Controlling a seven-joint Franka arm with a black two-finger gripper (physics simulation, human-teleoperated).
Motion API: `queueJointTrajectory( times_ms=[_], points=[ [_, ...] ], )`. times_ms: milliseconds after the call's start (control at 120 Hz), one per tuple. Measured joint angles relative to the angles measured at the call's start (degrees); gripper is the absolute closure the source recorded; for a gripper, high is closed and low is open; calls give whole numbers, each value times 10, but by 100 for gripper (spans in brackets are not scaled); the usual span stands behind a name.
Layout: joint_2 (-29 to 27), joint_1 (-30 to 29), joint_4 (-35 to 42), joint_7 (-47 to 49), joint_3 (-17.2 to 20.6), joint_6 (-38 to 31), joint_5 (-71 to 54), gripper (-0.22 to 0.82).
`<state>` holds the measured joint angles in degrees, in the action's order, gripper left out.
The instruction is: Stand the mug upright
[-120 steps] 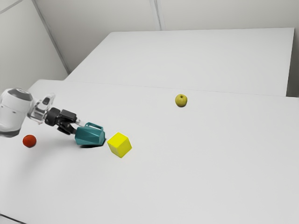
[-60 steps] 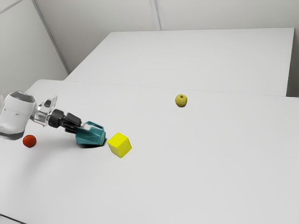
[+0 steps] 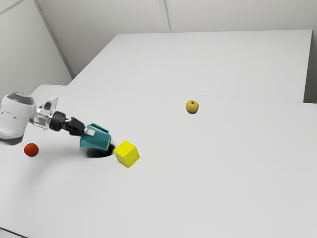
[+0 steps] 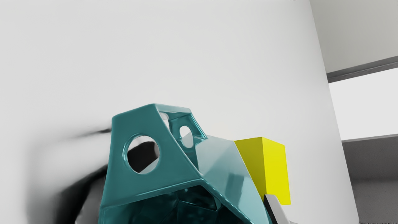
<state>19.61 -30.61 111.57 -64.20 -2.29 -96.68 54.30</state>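
Note:
The gripper point(image 3: 89, 132) is shut on the teal mug point(image 3: 97, 141), holding it near its rim. The mug is on its side and a little tilted, with its handle at the top, and a dark shadow lies under it, apart from its lower side. In the wrist view the mug point(image 4: 222, 158) sits between the two fingertips of the gripper point(image 4: 182, 205), its open mouth facing the hand. One fingertip point(image 4: 277, 210) shows against the mug's outer wall; the other is partly hidden behind the mug.
A yellow cube point(image 3: 127, 154) stands just beyond the mug's base; the wrist view has this cube point(image 4: 275, 174) behind the mug. A red ball point(image 3: 31, 149) lies below the arm, and a yellow-green fruit point(image 3: 192, 106) sits farther out on the white table point(image 3: 213, 183).
The fingers have come together on the mug. Since half a second ago the mug has risen slightly with the hand, and its shadow now stands apart below it. The cube has stayed put.

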Motion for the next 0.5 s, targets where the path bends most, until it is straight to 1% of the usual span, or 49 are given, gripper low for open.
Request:
queueJointTrajectory(
  times_ms=[133, 350, 500],
  points=[
    [-26, 8, -1, 5, 3, -1, -18, 77],
    [-70, 30, -6, 37, 5, -12, -117, 78],
    [-92, 60, -8, 64, 4, -30, -184, 78]
  ],
)
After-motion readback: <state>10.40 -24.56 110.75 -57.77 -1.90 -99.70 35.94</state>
